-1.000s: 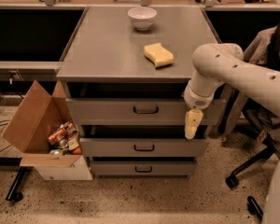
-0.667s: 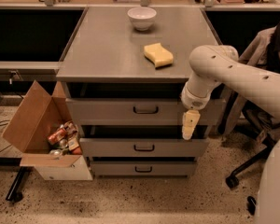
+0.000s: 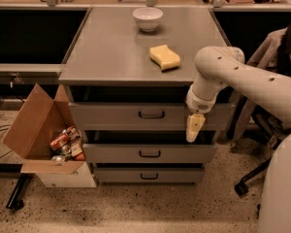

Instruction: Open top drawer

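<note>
The top drawer (image 3: 111, 116) is the widest grey front, just under the table's top, with a small black loop handle (image 3: 151, 114) at its centre. A dark gap shows above its front. My gripper (image 3: 194, 128) hangs pointing down in front of the drawer's right end, right of the handle and about level with the front's lower edge. It holds nothing that I can see. My cream arm (image 3: 242, 76) comes in from the right.
Two narrower drawers (image 3: 149, 153) sit below. On the table's top (image 3: 111, 52) lie a yellow sponge (image 3: 165, 57) and a white bowl (image 3: 148, 18). An open cardboard box (image 3: 43, 140) with packets stands on the floor at the left. An office chair (image 3: 262, 120) with a seated person is at the right.
My gripper has shifted slightly to the left along the top drawer's front. The drawers have not moved.
</note>
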`<state>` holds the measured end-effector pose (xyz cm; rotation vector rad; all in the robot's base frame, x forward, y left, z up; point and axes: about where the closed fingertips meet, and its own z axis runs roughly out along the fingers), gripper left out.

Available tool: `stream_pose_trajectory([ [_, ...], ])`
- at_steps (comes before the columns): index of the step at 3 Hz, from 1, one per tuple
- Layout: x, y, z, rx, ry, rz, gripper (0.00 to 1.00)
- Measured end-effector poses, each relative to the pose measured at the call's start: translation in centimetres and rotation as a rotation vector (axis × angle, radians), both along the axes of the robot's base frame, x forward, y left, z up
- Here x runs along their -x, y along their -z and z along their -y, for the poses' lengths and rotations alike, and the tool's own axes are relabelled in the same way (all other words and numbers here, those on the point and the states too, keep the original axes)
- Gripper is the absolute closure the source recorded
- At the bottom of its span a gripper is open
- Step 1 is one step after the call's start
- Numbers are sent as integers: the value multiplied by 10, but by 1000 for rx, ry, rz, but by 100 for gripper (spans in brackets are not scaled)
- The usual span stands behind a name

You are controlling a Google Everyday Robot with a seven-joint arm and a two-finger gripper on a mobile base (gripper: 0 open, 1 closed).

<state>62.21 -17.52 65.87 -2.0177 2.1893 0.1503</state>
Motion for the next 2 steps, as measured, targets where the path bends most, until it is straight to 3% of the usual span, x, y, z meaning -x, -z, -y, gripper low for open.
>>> stream_pose_trajectory([
  [2, 45, -16, 8, -79, -24, 38, 61],
])
